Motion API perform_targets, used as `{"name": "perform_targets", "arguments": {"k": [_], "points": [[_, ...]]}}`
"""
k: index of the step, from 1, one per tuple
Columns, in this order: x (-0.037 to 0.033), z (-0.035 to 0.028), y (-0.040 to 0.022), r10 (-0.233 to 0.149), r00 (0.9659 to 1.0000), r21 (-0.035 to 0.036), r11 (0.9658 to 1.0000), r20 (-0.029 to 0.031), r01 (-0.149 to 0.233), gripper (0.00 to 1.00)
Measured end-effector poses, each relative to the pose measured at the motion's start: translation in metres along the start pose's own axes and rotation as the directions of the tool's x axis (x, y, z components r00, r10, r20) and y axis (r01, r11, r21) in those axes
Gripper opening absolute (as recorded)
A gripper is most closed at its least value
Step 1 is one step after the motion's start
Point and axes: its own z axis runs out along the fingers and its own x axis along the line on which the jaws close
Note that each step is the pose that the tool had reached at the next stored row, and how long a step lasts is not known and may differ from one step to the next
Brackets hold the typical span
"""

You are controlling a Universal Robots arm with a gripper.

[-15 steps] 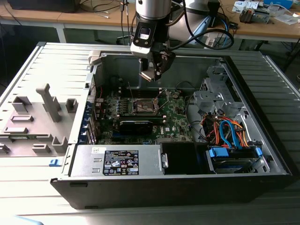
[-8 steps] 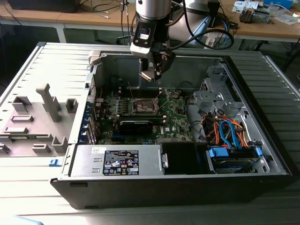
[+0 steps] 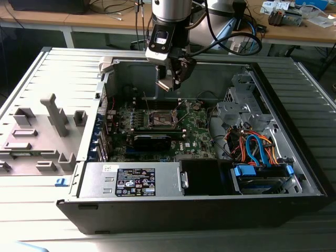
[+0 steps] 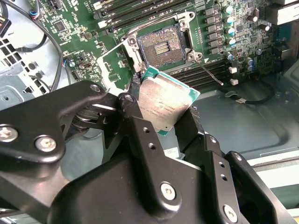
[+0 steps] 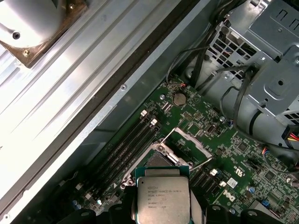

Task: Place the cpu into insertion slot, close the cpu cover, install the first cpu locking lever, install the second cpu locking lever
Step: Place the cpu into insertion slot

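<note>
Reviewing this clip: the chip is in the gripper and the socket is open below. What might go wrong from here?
1. The gripper holds the cpu by its edges above the insertion slot. A slip or a skewed descent might damage the slot's exposed contacts.
2. The raised cpu cover and the locking lever stand right beside the slot, so the cpu or the gripper may catch on them going down.

An electronics or robotics lab is indicated: an opened desktop computer case (image 3: 199,210), with its green motherboard (image 3: 199,131) and coloured wiring (image 3: 257,144) laid bare, is set on a ribbed metal bench (image 3: 31,73) beneath a robot arm (image 3: 170,10). Grey moulded fixtures (image 3: 55,113) are laid out beside the case. Behind it, wooden benches (image 3: 94,23) are strewn with cables (image 3: 107,10) and small electronic parts (image 3: 286,16).
</note>
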Motion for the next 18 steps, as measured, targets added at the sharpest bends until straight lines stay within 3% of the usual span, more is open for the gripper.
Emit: {"name": "perform_targets", "arguments": {"k": [18], "points": [[0.0000,0.0001,0.0000,0.013,0.9999,-0.0003,0.9999,0.0010,-0.013,0.55]]}}
